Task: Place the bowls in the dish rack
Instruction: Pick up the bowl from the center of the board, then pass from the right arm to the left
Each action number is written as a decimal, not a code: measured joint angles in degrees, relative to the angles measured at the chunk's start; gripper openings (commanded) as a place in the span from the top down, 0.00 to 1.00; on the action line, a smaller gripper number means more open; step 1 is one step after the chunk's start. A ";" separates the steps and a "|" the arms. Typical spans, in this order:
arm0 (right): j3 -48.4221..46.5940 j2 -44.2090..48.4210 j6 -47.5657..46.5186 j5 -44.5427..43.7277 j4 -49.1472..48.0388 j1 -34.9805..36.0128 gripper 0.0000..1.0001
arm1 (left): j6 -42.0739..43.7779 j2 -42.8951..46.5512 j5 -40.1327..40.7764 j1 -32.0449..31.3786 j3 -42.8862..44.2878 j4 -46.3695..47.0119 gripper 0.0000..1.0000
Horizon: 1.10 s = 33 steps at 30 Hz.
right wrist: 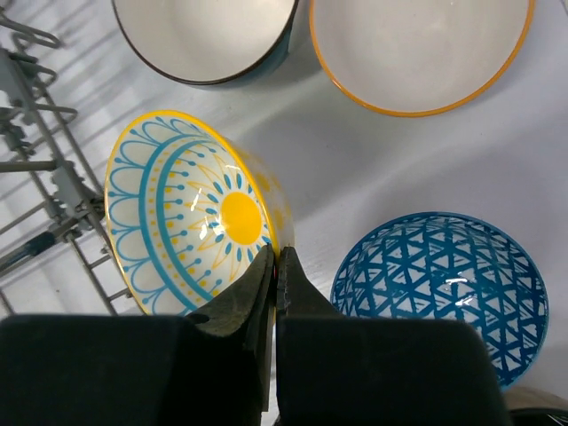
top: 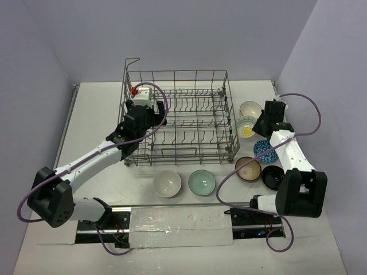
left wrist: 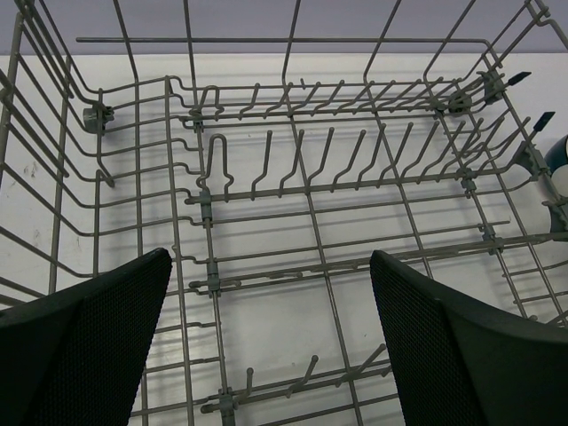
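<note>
**Loading stage, barely begun.** At the left, the left gripper (left wrist: 271, 257) hangs over the dish rack (top: 178, 117) with its jaws spread wide and nothing between them. Its wrist view shows only bare tines beneath. We see no bowl seated in the rack.

The rack stands toward the far edge of the table (top: 97, 114). It is grey wire, with tall grid walls, rows of thin upright tines and an open floor. Just before its near side sit two upright bowls, a white bowl (top: 167, 183) and a pale green bowl (top: 202, 183), both smooth, glazed and plain.

The other bowls lie right of the rack, toward the table's right edge. The yellow-and-blue bowl (right wrist: 191, 213) is glossy, painted with a sun disc and arcs, and stands tilted just beside the rack wall. The right gripper (right wrist: 277, 262) is clenched with its tips at that bowl's rim, and we judge that it pinches the rim.

Farther back are a dark-rimmed bowl (right wrist: 204, 35) and an orange-rimmed cream bowl (right wrist: 417, 44), both pale inside. Toward the near edge come a tan bowl (top: 248, 169), a blue lattice bowl (right wrist: 441, 288) and a black bowl (top: 272, 176). We judge that at least eight bowls are yet to be loaded
</note>
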<state>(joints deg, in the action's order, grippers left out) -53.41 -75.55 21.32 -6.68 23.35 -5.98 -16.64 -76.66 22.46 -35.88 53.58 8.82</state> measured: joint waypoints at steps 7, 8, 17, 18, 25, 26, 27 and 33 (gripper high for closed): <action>-0.02 3.87 0.04 -1.03 1.25 0.48 1.00 | 1.33 -0.09 1.70 -1.66 0.46 -1.33 0.01; -0.02 4.70 0.02 -1.44 1.49 0.76 1.00 | 1.66 -0.11 2.01 -2.12 0.68 -1.40 0.01; -2.69 9.77 0.00 -5.09 3.63 2.10 1.00 | 4.68 -0.31 1.97 -3.21 1.73 -1.60 0.01; -3.45 9.81 -0.02 -5.46 4.15 2.25 1.00 | 5.25 -0.52 1.53 -3.21 2.23 -1.62 0.01; -9.22 9.81 -0.44 -6.82 6.62 4.26 1.00 | 9.53 -1.01 -3.41 -3.21 4.74 -1.51 0.01; -10.23 9.77 -0.57 -6.99 7.13 4.57 1.00 | 10.25 -1.01 -4.59 -3.21 5.01 -1.38 0.01; -11.43 9.64 -0.83 -7.08 7.82 4.85 1.00 | 11.23 -1.01 -5.73 -3.21 5.29 -1.33 0.02; -18.64 7.89 -1.73 -4.48 9.92 5.49 1.00 | 17.79 -1.07 -13.25 -3.21 7.80 -2.10 0.01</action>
<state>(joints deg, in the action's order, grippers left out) -72.05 -67.66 19.59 -11.16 33.28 -0.49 1.15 -77.73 9.21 -39.09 61.39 6.72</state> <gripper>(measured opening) 0.028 0.991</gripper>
